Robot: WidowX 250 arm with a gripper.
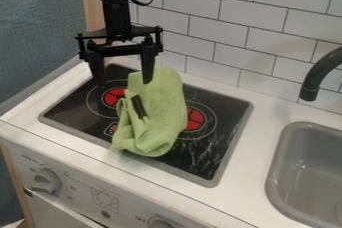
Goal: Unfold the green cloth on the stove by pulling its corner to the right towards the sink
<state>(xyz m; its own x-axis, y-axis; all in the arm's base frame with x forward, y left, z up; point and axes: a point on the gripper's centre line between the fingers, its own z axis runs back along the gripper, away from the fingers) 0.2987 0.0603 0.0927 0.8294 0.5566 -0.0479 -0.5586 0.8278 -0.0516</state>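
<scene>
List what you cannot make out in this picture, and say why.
In the camera view:
Stove top: partly hidden by the green cloth.
Dark strip on the cloth: too small to identify.
Sink and faucet: cut off by the right edge.
Gripper: from this angle, contact with the cloth cannot be told.

The camera looks down at a slant from above and in front of the cooktop [229, 116], facing across it to the tiled wall [234, 19] behind, near enough to take in the whole cooktop and part of the sink [282, 148] beside it.
</scene>
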